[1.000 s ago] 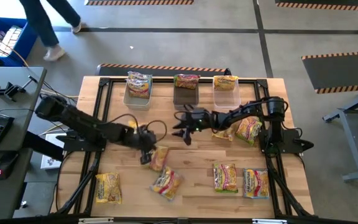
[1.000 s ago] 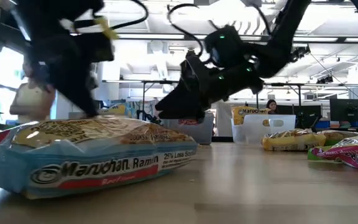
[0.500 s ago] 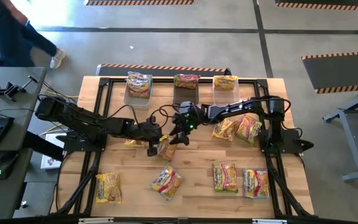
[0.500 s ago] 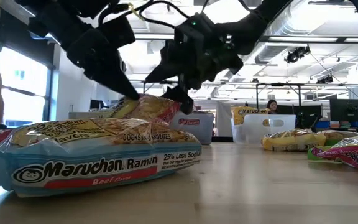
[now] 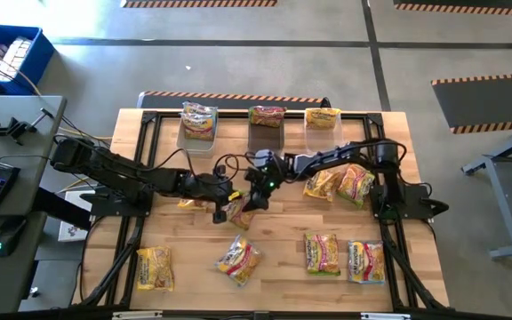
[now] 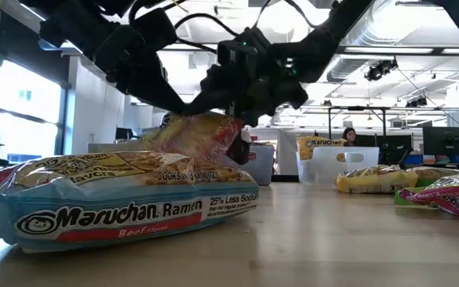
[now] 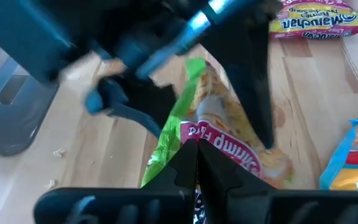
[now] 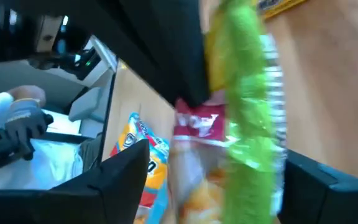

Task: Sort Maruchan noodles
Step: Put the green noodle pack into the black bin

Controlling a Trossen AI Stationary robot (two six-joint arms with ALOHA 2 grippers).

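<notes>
Here, left gripper [image 5: 223,210] fingers clench a Shrimp packet [image 7: 229,155]; right gripper [image 5: 254,197] fingers spread.

Left arm extends from the table's left edge toward the centre, elbow low, its left gripper [image 5: 223,210] closed with fingers pinched together on a noodle packet [image 5: 239,212]. Right arm reaches from the right side across the middle, forearm roughly level; its right gripper [image 5: 252,188] stands with fingers spread wide on either side of the same packet, close against the left gripper
</notes>
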